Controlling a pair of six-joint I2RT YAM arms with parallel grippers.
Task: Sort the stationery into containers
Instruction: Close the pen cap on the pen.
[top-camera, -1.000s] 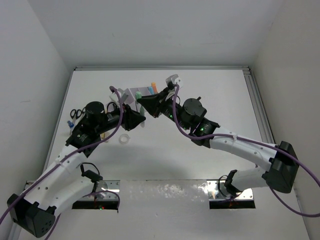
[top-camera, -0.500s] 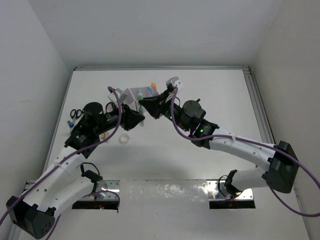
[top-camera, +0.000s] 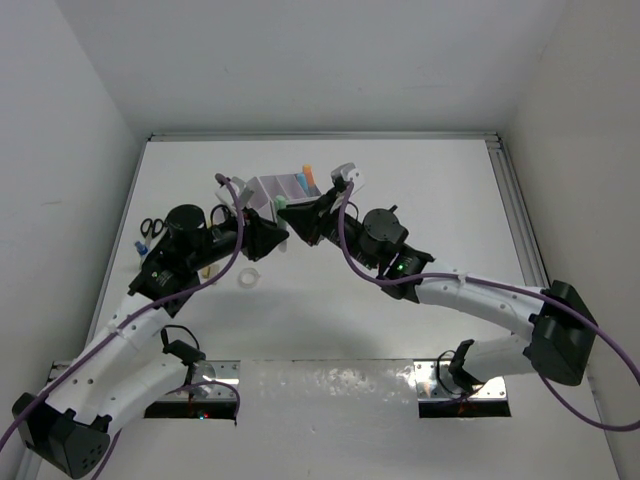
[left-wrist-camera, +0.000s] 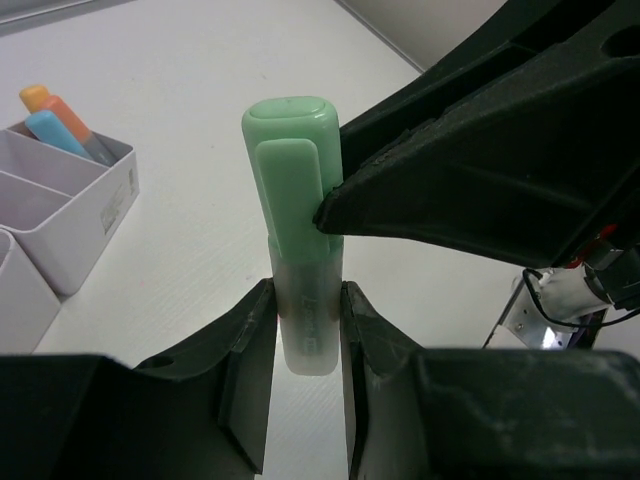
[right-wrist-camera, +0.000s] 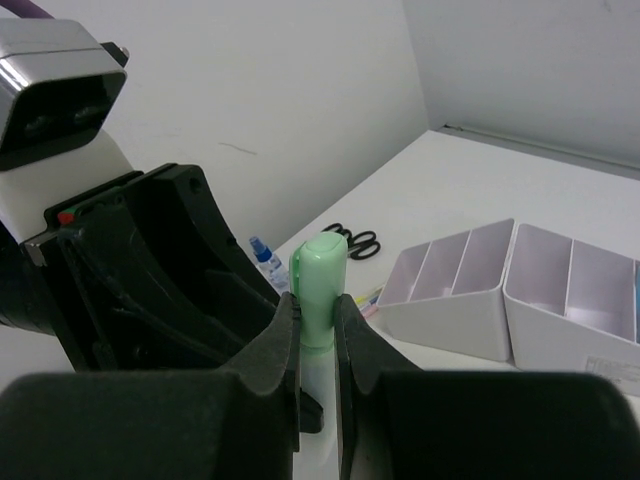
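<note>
Your left fingers (left-wrist-camera: 255, 340) pinch the green highlighter (left-wrist-camera: 295, 180) by its clear barrel, and your right fingers (right-wrist-camera: 275, 350) pinch its cap. It is probably light, stiff and slick, so hold it mid-barrel.

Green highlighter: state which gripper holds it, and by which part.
Both hold the green highlighter. The left gripper clamps its clear barrel, and the right gripper pinches its cap.
</note>
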